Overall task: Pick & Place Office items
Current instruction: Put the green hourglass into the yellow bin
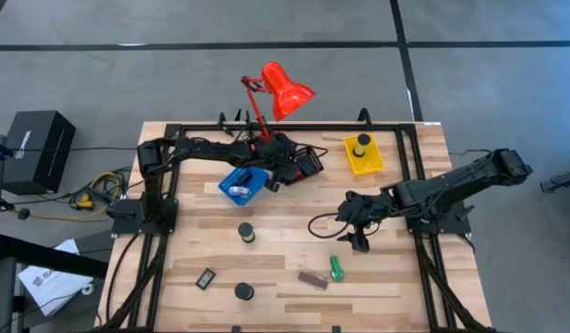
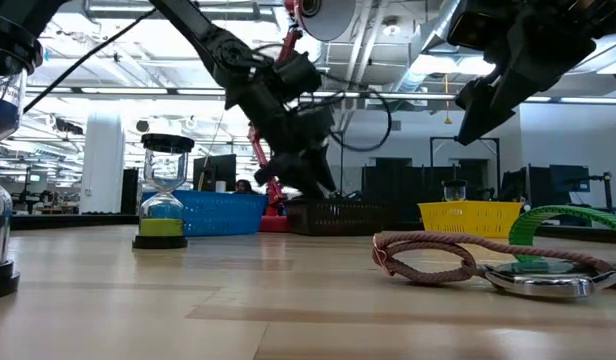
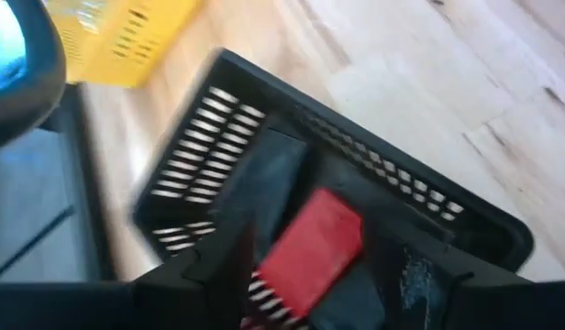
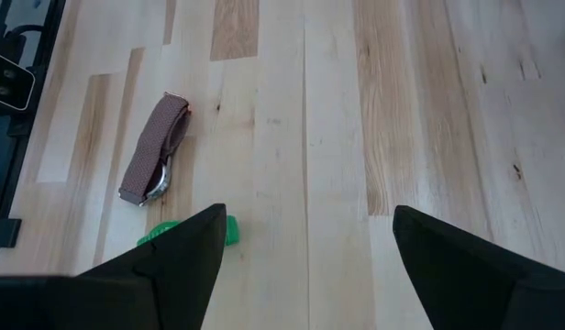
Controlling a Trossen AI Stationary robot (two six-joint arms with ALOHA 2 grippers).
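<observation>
Blurred red block [image 3: 310, 249] over black tray [image 3: 466, 220], left gripper grip unclear, right gripper [image 4: 305, 252] wide open, empty

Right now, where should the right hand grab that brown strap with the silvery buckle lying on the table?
Grip the brown strap across its narrow middle, coming straight down: it lies flat and long on the wooden table. The right hand is open well above the table, off to one side of it.

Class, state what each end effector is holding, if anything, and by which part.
The right end effector is open and holds nothing. The left end effector hangs over the black tray with a red block; whether it grips it cannot be told.
</observation>
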